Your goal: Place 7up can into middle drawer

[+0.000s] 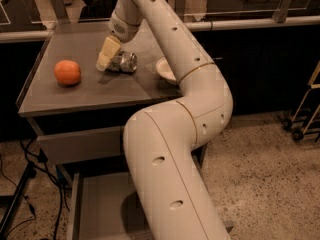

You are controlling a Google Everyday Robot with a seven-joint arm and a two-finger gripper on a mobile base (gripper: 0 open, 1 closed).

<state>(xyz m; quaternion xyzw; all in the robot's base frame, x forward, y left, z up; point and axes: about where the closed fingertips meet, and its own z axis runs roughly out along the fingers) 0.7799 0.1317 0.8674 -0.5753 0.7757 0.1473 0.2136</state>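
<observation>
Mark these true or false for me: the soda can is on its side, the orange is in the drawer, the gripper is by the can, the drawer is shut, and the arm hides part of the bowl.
1. The 7up can lies on its side on the tabletop. True.
2. The orange is in the drawer. False: it sits on the tabletop.
3. The gripper is down beside the can, on the side facing the orange. True.
4. The middle drawer is shut. False: it is pulled open, with its bare floor showing.
5. The arm hides part of the white bowl. True.
</observation>
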